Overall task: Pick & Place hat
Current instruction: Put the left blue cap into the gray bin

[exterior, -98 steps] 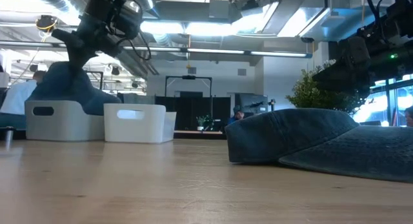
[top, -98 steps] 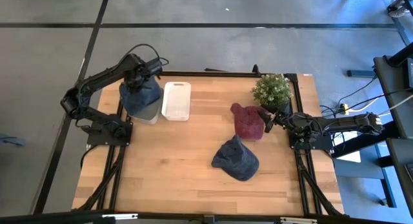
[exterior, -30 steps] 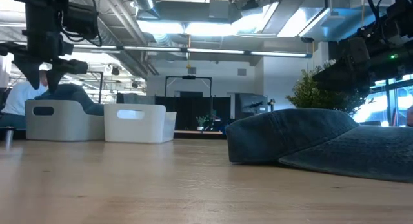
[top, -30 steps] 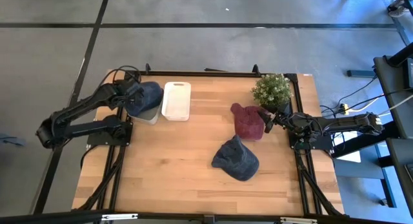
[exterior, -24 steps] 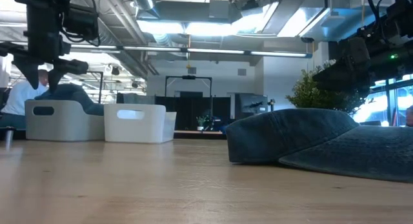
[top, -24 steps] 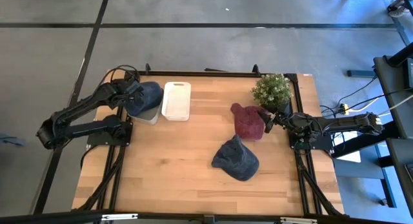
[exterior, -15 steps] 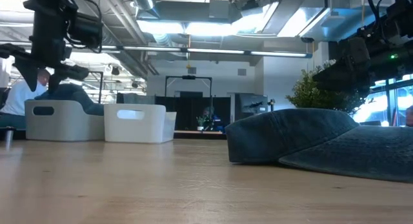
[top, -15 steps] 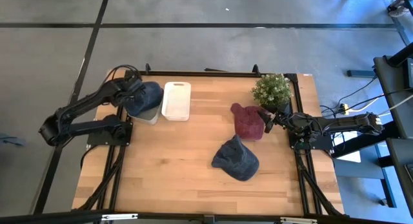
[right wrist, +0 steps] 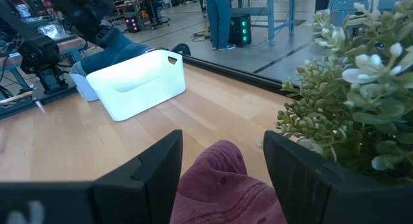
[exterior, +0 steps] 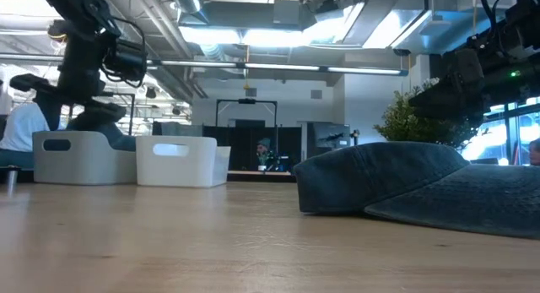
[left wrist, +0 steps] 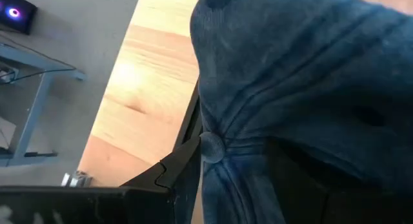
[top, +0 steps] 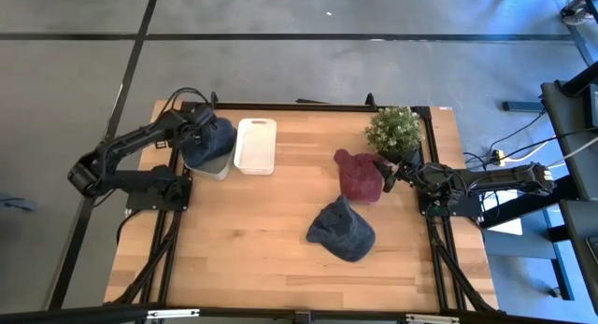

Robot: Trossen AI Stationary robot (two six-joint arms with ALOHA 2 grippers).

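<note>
A dark blue hat (top: pixel 213 137) lies in the grey bin (top: pixel 217 167) at the table's far left, its crown up and its top button (left wrist: pixel 211 147) showing. My left gripper (top: pixel 198 128) hangs open right over that crown. A second blue denim hat (top: pixel 341 231) lies flat on the table, nearer the front. A maroon hat (top: pixel 360 175) lies toward the right. My right gripper (top: pixel 388 179) waits open at its right end, well above the table, one finger on either side of the cloth (right wrist: pixel 222 179). My left gripper stands open, tipped over the crown of the blue hat in the grey bin (left wrist: pixel 258 88). The hat fills the wrist view, and I cannot tell whether the fingers touch the cloth.
A white bin (top: pixel 255 145) stands right beside the grey one. A potted green plant (top: pixel 394 130) stands at the far right, just behind my right gripper. Bare wood lies along the near edge and at the table's middle left. People show in the room beyond.
My left gripper has shifted a little toward the table's far edge and right over the grey bin and has tipped over, now open. The blue hat stays in the bin.
</note>
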